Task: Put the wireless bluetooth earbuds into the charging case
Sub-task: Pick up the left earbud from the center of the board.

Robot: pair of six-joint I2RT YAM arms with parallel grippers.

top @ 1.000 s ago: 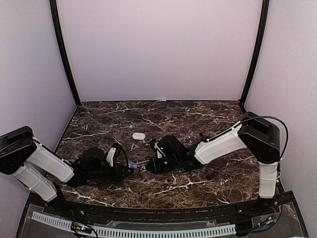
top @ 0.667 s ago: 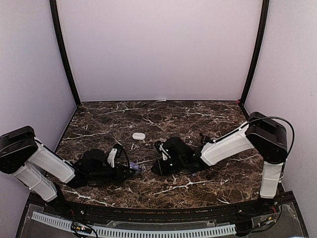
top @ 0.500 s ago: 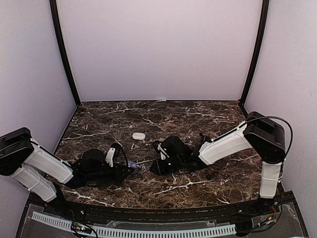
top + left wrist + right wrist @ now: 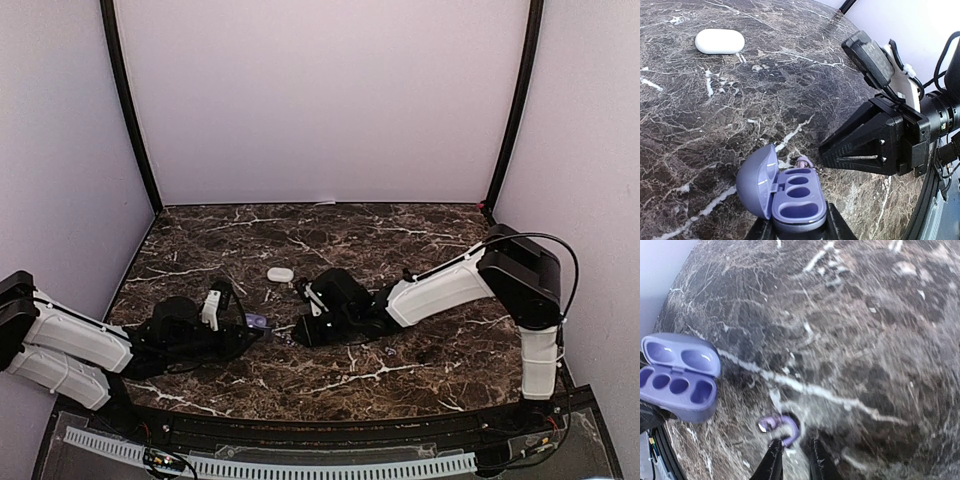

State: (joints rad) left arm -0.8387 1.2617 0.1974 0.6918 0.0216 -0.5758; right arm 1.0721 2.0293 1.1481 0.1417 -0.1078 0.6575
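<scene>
My left gripper (image 4: 796, 227) is shut on the base of a purple charging case (image 4: 790, 195), which it holds with the lid swung open and all its wells empty. The same charging case (image 4: 256, 321) shows left of centre in the top view. One purple earbud (image 4: 781, 424) lies on the marble just beyond the case's far end, also visible as the earbud (image 4: 803, 161) in the left wrist view. My right gripper (image 4: 794, 460) hovers low right behind it, its fingers a narrow gap apart with nothing between them. The left fingertip (image 4: 774, 452) sits at the bud's edge.
A closed white case (image 4: 280, 273) rests on the dark marble table (image 4: 400, 240) behind both grippers; the left wrist view shows this white case (image 4: 720, 41) at top left. Pale walls enclose the table on three sides. The right arm (image 4: 440, 285) stretches in from the right.
The left gripper carried the purple case a little back and to the left. The right gripper drifted right, then came back left to the earbud beside the case.
</scene>
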